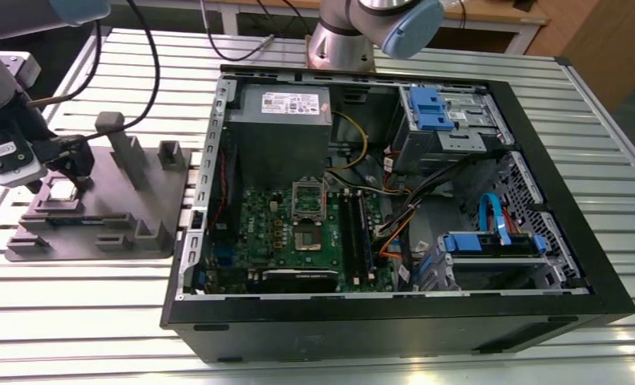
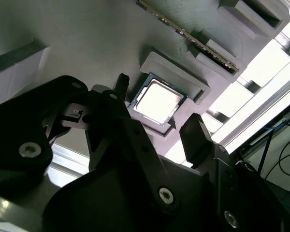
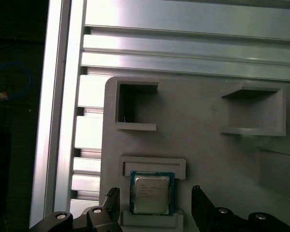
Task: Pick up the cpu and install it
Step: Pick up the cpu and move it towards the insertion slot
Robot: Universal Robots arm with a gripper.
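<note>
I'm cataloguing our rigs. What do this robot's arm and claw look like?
The arm is silvery-grey tubing with pale blue joint caps; a black cable runs to its wrist. The claw is matte black, with two angular fingers and silver screw heads on its linkage.

My jaws stand wide, with free room on two sides of the chip [image 3: 151,192]; low grey walls [image 3: 153,165] block the others.

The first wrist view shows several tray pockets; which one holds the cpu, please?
The shallow pocket nearest the end effector holds the cpu; both deeper pockets are empty.
</note>
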